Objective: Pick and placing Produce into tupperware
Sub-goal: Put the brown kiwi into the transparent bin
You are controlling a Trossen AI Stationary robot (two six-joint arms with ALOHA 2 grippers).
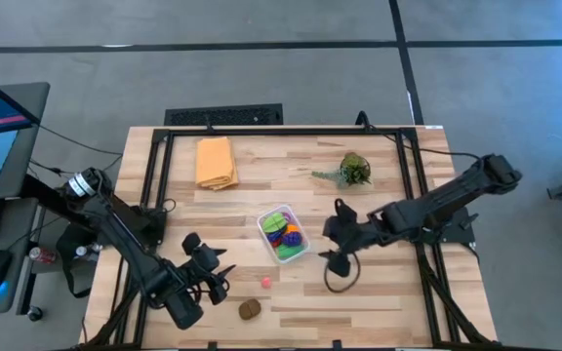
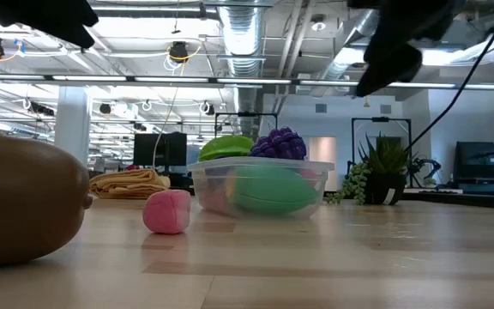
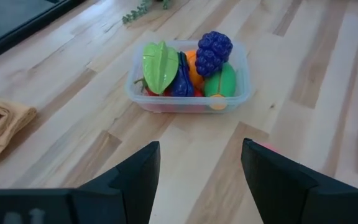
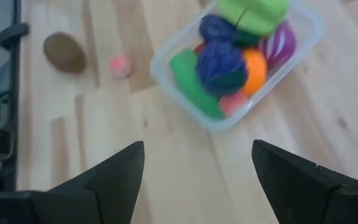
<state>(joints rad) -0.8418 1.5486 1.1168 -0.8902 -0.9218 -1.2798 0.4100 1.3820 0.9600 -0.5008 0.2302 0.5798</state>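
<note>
Pale wood-grain worktop (image 1: 379,292), plank-striped. Clear tupperware (image 1: 264,223) holding light-green, purple, orange, blue, green and red produce (image 3: 191,65). Pink piece (image 1: 265,282) and brown piece (image 1: 250,309) outside on bare wood. Orange-yellow cloth (image 1: 216,162). Dark-green plant sprig (image 1: 349,171). Black left hand (image 1: 215,273) and black right hand (image 1: 336,237). Grey floor (image 1: 261,58) with dark lines.

A folded orange-yellow cloth (image 1: 216,162) lies on the wooden counter (image 1: 379,292), well beyond the left gripper (image 1: 210,269). A leafy green plant sprig (image 1: 349,171) lies beyond the right gripper (image 1: 336,234).
</note>
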